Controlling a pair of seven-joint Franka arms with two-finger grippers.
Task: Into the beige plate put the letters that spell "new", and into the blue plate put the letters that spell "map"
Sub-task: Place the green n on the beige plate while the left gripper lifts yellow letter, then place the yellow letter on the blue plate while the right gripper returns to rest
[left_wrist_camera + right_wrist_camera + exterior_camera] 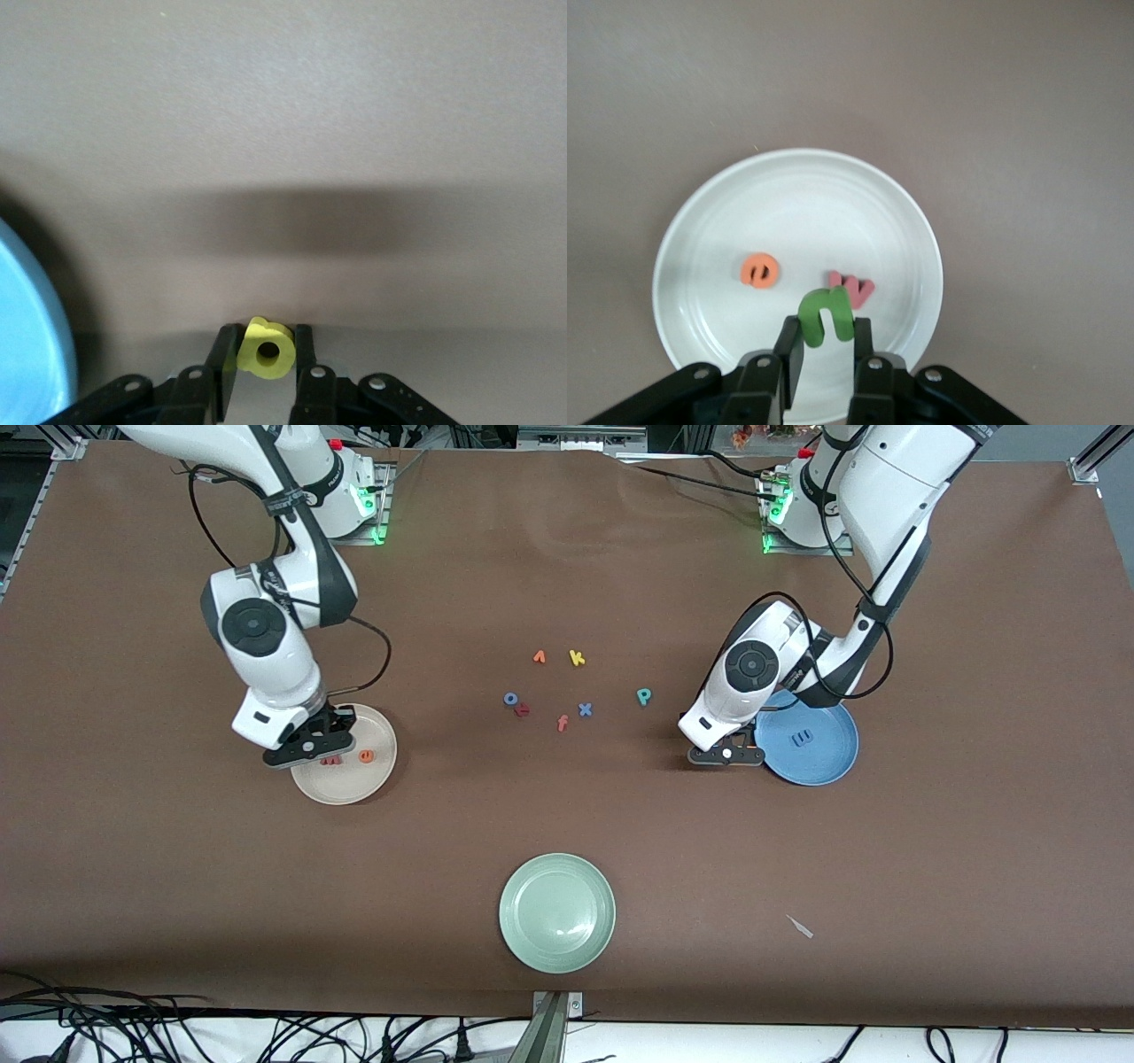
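— Covering the table (pixel 567 850) is brown paper, cables at its front edge. Where's the yellow a (pixel 267 351)?

— Pinched in the left gripper (pixel 266 354), low over the table just beside the blue plate (pixel 833 766), where the blue m (pixel 803 739) lies flat.

— And the right gripper (pixel 826 341)?

— Over the beige plate (pixel 709 221), fingers (pixel 790 347) pinching the green n (pixel 826 316) upright; orange e (pixel 759 270) and salmon-red w (pixel 852 288) lie flat in it. The teal p (pixel 645 696) lies nearer the blue plate.

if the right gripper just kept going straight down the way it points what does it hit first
Most likely the beige plate: the right gripper, shut on the green n, points down over it, beside the salmon-red w. Height above it is unclear.
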